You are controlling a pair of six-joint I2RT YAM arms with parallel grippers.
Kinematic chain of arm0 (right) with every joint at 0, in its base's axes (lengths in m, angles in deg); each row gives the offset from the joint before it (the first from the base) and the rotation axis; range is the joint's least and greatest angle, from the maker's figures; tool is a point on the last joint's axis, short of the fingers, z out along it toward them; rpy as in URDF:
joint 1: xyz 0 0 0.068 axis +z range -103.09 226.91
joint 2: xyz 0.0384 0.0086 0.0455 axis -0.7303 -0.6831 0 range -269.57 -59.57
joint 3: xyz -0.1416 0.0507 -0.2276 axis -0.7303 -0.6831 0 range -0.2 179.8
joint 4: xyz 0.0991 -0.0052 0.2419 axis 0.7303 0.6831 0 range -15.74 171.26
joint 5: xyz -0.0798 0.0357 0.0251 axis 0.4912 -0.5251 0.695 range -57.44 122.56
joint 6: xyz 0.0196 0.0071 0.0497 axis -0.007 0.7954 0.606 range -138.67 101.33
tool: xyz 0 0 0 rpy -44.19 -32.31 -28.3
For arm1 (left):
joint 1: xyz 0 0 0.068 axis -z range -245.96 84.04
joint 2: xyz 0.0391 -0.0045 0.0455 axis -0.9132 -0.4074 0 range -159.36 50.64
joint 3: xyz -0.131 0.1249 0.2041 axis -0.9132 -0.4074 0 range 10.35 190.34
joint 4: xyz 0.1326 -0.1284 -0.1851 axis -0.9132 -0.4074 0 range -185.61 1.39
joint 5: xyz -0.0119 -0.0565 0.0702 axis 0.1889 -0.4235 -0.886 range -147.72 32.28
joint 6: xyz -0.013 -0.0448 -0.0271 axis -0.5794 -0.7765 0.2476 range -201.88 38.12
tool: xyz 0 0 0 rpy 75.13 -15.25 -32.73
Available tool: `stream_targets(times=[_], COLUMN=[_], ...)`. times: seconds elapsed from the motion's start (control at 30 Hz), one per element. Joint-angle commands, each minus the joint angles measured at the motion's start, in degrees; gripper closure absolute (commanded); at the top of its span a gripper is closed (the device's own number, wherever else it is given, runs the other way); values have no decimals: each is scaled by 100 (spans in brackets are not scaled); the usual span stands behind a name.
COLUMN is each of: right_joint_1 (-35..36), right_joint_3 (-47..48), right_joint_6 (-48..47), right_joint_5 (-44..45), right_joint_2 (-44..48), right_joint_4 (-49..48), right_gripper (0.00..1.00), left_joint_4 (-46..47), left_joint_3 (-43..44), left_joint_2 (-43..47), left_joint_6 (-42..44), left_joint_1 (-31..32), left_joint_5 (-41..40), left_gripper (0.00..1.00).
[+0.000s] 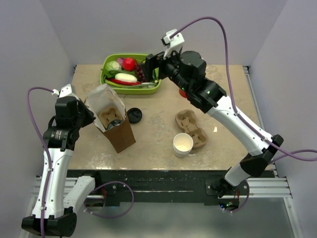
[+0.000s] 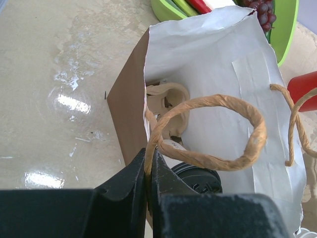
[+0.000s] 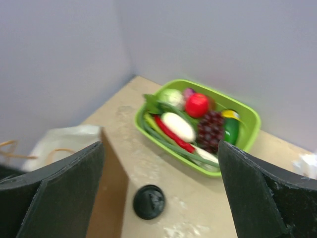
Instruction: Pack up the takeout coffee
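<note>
The brown paper bag (image 1: 119, 130) stands open at the table's left. Inside it are a cardboard carrier (image 2: 166, 106) and the takeout coffee (image 2: 205, 179), of which only the black lid shows; the lid also shows in the top view (image 1: 115, 123). My left gripper (image 2: 148, 161) is shut on the bag's near twisted paper handle (image 2: 218, 129), at the bag's left rim (image 1: 91, 115). My right gripper (image 3: 159, 148) is open and empty, raised above the table's back (image 1: 151, 63), near the green tray.
A loose black lid (image 1: 134, 115) lies right of the bag, also in the right wrist view (image 3: 149, 202). A second carrier (image 1: 190, 128) and a stack of lidless white cups (image 1: 183, 145) sit centre right. A green tray (image 1: 153, 89) of vegetables is at the back.
</note>
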Motion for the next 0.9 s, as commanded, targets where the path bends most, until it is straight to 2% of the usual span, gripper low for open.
stream_targets(times=[0.0,0.2,0.4,0.7,0.87], right_joint_1=[-487,-1014,-1339,-1893,-1973], right_joint_3=[-378,-1143,-1407,-1268,-1180], right_joint_6=[296,603,568,445,341], right_joint_5=[646,928,1639,1632,1298], right_joint_2=[401,814,902,630,446], right_joint_4=[39,21,197,557,602], right_gripper=[2,2,2,3,5], left_joint_4=[-39,-39,-75,-145,-136], left_joint_3=[234,269,304,409,427], left_joint_2=[-11,-20,-11,16,33], left_joint_6=[3,11,11,20,11], left_joint_1=[-29,-20,-20,-20,-20], left_joint_5=[-33,-24,-95,-174,-148], left_gripper=[89,84,81,65,61])
